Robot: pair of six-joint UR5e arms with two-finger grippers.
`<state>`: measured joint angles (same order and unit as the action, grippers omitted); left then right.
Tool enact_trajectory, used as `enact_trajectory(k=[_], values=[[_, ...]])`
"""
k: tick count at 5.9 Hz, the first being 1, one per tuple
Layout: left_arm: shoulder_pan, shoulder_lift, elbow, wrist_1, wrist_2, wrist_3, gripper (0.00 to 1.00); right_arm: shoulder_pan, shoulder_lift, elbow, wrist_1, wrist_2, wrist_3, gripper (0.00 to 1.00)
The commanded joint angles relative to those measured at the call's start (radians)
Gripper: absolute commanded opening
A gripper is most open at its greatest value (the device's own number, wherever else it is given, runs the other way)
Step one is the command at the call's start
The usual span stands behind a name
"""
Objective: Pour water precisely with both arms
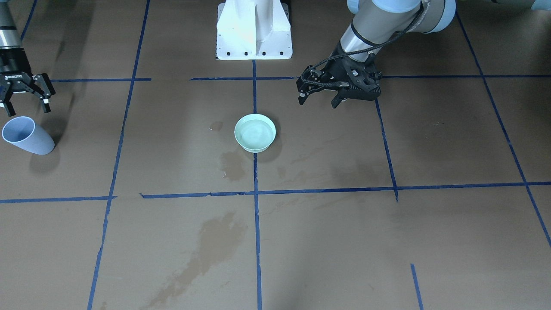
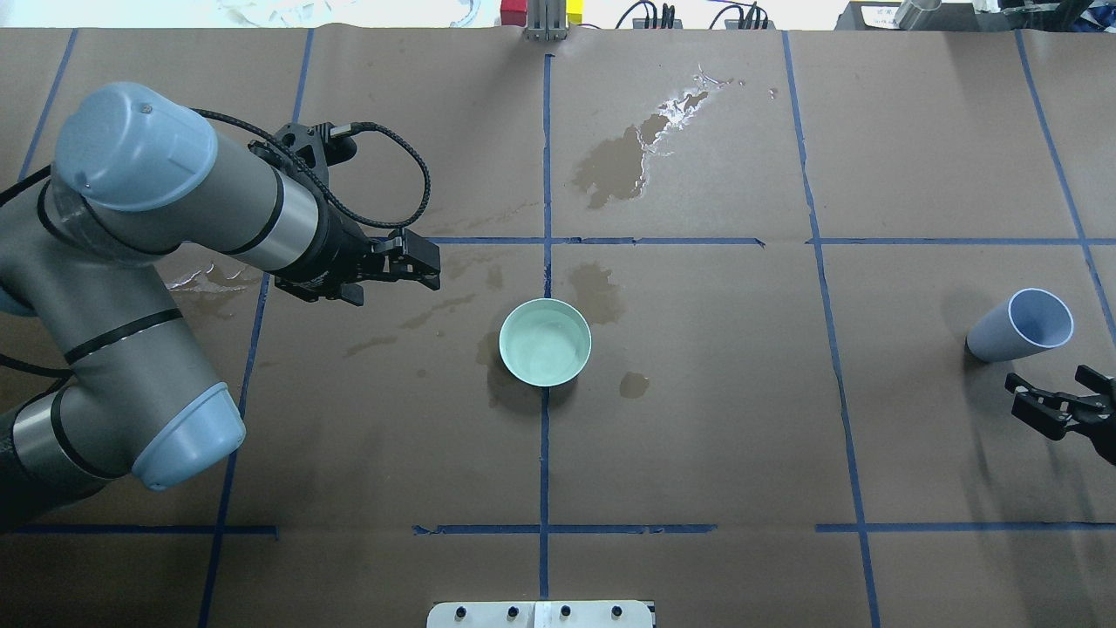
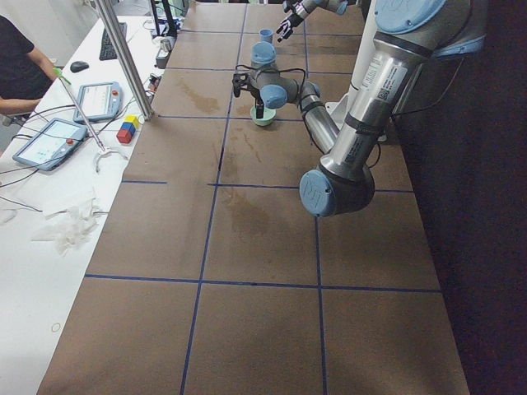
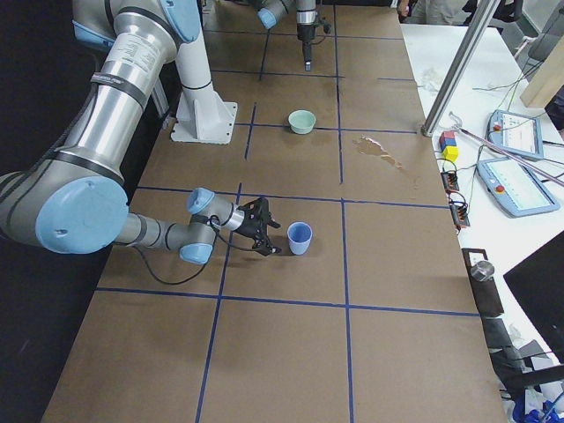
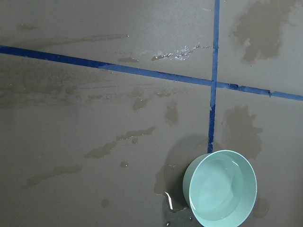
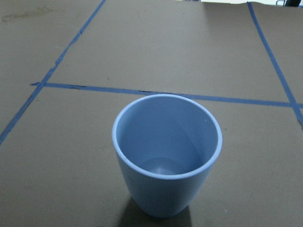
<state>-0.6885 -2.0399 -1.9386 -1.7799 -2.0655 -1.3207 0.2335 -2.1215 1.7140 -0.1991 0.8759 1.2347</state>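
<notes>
A mint-green bowl stands at the table's middle and holds clear water with a glossy surface; it also shows in the overhead view. A pale blue cup stands upright at the robot's right end. In the right wrist view the cup fills the middle, and I cannot tell whether water lies in its bottom. My right gripper is open and empty, just behind the cup. My left gripper is open and empty, beside and apart from the bowl.
Wet patches darken the brown paper near the bowl and farther out. Blue tape lines cross the table. The white pedestal stands behind the bowl. A side table with tablets and a metal post lies beyond.
</notes>
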Motion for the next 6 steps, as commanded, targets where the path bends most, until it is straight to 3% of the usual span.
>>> enact_trajectory(k=[1,2,6], values=[[0.003,0.001,-0.005,0.010,0.018,0.000,1.00,-0.091,0.011,-0.050,0.012,-0.237,0.032,1.00],[0.003,0.001,-0.007,0.011,0.018,0.000,1.00,-0.091,0.055,-0.104,0.015,-0.321,0.034,1.00],[0.004,0.001,-0.026,0.031,0.024,0.000,1.00,-0.094,0.124,-0.184,0.067,-0.377,0.042,0.99]])
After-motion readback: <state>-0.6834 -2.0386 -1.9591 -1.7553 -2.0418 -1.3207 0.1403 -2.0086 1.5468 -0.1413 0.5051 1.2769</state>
